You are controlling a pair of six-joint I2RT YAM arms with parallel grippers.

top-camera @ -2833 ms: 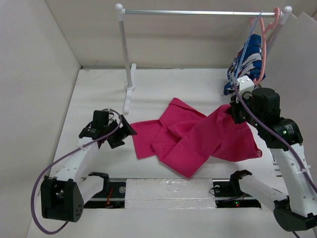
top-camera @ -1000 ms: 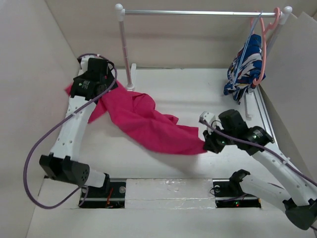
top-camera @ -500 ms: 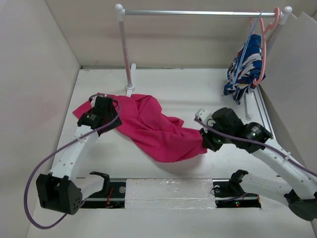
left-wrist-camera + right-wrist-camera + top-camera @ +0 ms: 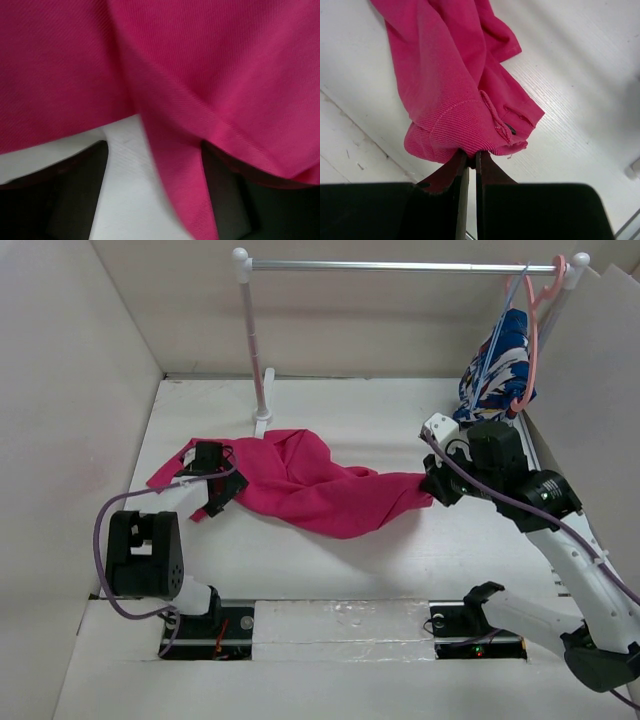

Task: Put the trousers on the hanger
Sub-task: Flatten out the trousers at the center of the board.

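The trousers (image 4: pixel 300 485) lie bunched across the middle of the worktop (image 4: pixel 340 570), stretched from 9 o'clock to 3 o'clock. At the 3 o'clock end the right fingers (image 4: pixel 432 487) are clamped on the cloth. The right wrist view shows both fingers (image 4: pixel 464 172) pressed together on a thick stitched edge of the trousers (image 4: pixel 460 80) that carries a loop, and the rest of the cloth trails away over the worktop (image 4: pixel 580 100).

At the 9 o'clock end the left fingers (image 4: pixel 218 498) sit low at the trousers' edge. In the left wrist view they (image 4: pixel 75 195) stand spread apart, with a fold of the trousers (image 4: pixel 200 75) hanging between them and bare worktop (image 4: pixel 125 200) beneath.

The hanger (image 4: pixel 499 328) hangs at 1 o'clock on the far right end of the rail (image 4: pixel 400 266). It is beside a pink hanger (image 4: pixel 533 340) and against a blue-and-white garment (image 4: pixel 495 380), well apart from the trousers.
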